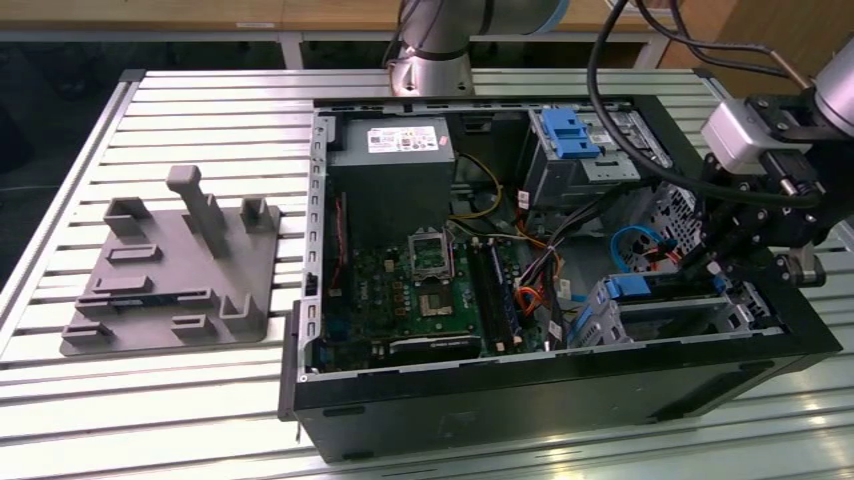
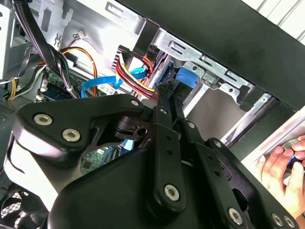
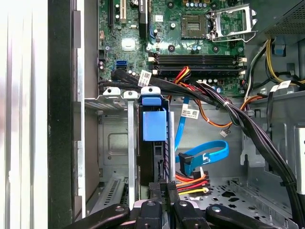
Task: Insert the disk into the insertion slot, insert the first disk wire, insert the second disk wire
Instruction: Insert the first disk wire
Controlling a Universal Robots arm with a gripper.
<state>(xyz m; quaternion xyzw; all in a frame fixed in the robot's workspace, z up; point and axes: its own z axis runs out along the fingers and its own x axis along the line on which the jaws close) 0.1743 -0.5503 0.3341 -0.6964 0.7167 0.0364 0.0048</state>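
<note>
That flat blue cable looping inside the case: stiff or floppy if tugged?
Probably bendy yet springy: the blue cable holds a loose loop without sagging flat. Likely light, being a thin flat ribbon. It lies beside the black wire bundle, so a tug might snag there.

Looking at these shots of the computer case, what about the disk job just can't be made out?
Label on the disk: first wrist view, it stands edge-on in the insertion slot, blue carrier toward the camera.
Whether the coloured wires are plugged into the disk: first wrist view, the claw covers that end.
Motherboard: second wrist view, mostly behind the claw's black linkage.
Person's hand: second wrist view, cut off by the picture's edge.
</note>
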